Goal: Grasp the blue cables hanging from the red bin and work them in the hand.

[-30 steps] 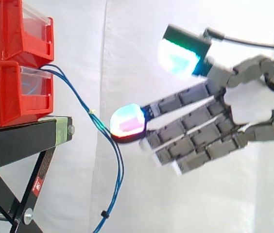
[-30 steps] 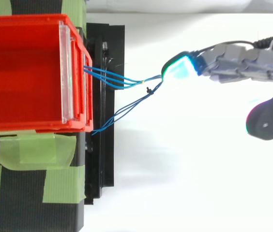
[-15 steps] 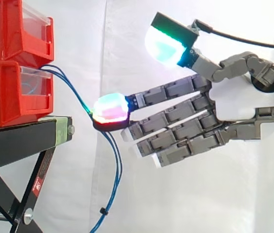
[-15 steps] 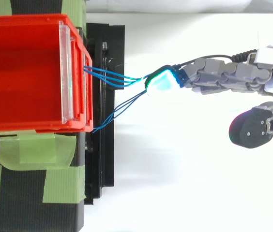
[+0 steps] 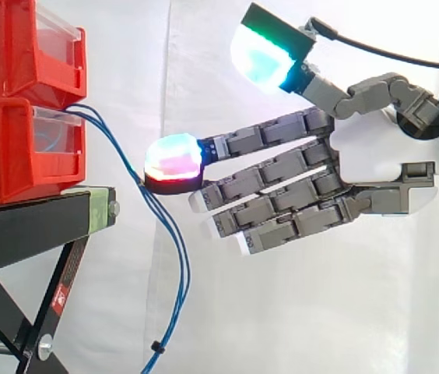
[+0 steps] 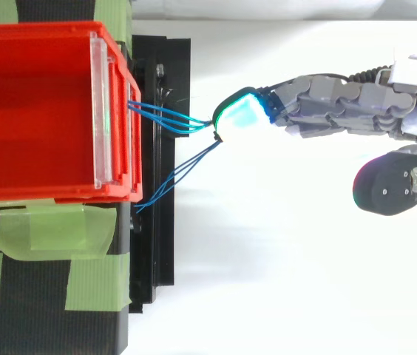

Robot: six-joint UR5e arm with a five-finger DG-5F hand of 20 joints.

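Side view: straight fingers point(image 5: 282, 167) seemingly touch blue cables point(image 6: 175, 122).

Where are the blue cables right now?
In the side view, the blue cables leave the lower red bin at left and hang down past the black stand, with a glowing fingertip of the robot hand against them.

Black stand point(image 5: 36, 224) carries two stacked red bins point(image 5: 13, 152).

We see thin blue cables point(image 6: 171, 120) leaving the lower red bin point(image 5: 9, 156) front, bunched together midway, then hanging slack downward.
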